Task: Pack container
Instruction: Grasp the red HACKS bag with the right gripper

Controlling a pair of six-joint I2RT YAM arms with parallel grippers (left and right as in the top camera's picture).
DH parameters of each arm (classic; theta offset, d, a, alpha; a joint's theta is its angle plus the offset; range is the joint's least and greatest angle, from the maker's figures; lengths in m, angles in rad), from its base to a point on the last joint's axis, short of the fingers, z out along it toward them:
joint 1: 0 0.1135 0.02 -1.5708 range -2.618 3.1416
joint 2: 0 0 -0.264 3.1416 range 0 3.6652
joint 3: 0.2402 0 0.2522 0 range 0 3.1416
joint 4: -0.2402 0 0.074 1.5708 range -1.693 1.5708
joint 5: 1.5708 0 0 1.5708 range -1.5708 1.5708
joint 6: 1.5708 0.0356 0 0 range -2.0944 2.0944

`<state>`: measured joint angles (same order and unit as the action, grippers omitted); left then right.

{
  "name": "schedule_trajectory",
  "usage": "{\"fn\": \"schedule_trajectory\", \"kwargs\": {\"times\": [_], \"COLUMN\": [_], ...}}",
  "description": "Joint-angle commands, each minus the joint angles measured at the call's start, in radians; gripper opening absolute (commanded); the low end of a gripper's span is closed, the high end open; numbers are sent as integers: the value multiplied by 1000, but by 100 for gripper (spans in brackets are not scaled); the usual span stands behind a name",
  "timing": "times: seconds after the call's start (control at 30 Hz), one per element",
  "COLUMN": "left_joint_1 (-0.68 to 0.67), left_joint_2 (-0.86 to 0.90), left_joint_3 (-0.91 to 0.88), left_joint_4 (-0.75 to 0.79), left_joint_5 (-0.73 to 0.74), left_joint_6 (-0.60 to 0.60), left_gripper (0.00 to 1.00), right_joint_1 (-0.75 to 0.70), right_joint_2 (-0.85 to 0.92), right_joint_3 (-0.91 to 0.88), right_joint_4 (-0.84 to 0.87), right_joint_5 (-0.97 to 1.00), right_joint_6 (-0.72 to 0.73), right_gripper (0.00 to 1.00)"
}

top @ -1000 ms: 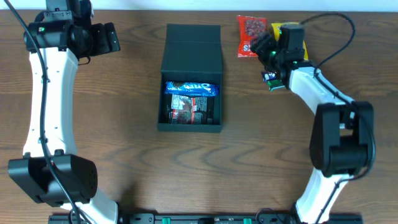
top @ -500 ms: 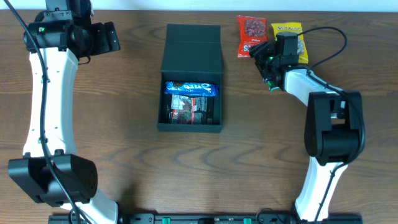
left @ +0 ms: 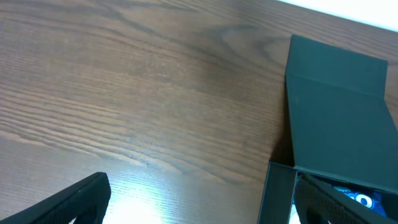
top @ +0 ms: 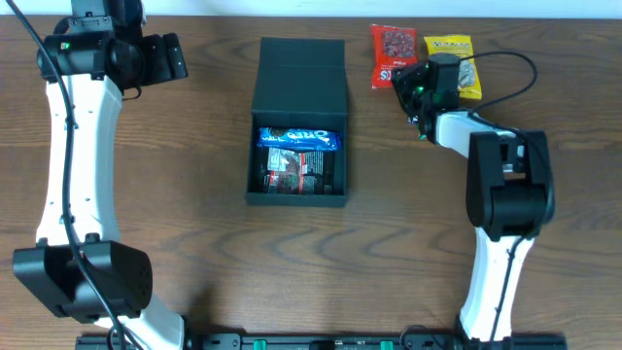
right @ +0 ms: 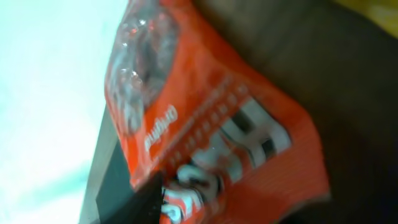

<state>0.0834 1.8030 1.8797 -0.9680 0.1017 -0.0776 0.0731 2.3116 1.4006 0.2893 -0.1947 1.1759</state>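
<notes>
The container (top: 257, 146), a dark teal-black box, stands open in the middle of the table with its flap lid (top: 300, 73) folded back. A blue packet (top: 298, 139) and a dark red-printed packet (top: 296, 171) lie inside. A red snack packet (top: 391, 53) and a yellow packet (top: 457, 60) lie at the back right. My right gripper (top: 405, 81) is at the red packet's near right corner. In the right wrist view the blurred red packet (right: 211, 130) fills the frame, with one finger (right: 144, 202) beside it. My left gripper (top: 167, 60) is open and empty at the far left.
In the left wrist view the container (left: 277, 193) and its lid (left: 339, 106) are at the right, with bare wood between my spread fingers (left: 74, 199). The right arm's cable (top: 520, 73) loops over the table to the right of the yellow packet.
My right gripper has moved down to the red packet's corner. The left arm and the container have not moved.
</notes>
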Motion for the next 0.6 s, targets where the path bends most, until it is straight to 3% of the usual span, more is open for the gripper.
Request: {"fn": "schedule_trajectory", "kwargs": {"times": [0.0,0.07,0.23,0.57], "left_joint_1": [2,2,2,2], "left_joint_2": [3,3,3,3], "left_joint_3": [4,4,4,4], "left_joint_4": [-1,-2,-3,5], "left_joint_5": [3,3,3,3], "left_joint_6": [12,11,11,12], "left_gripper": [95,95,95,95], "right_joint_1": [-3,-3,-1,3], "right_joint_2": [80,96,83,-134], "right_joint_3": [37,74,136,249], "right_joint_4": [-17,-23,-58,-402], "right_joint_5": [30,11,-58,-171], "right_joint_6": [20,20,-84,-380], "right_gripper": [16,1,1,1]}}
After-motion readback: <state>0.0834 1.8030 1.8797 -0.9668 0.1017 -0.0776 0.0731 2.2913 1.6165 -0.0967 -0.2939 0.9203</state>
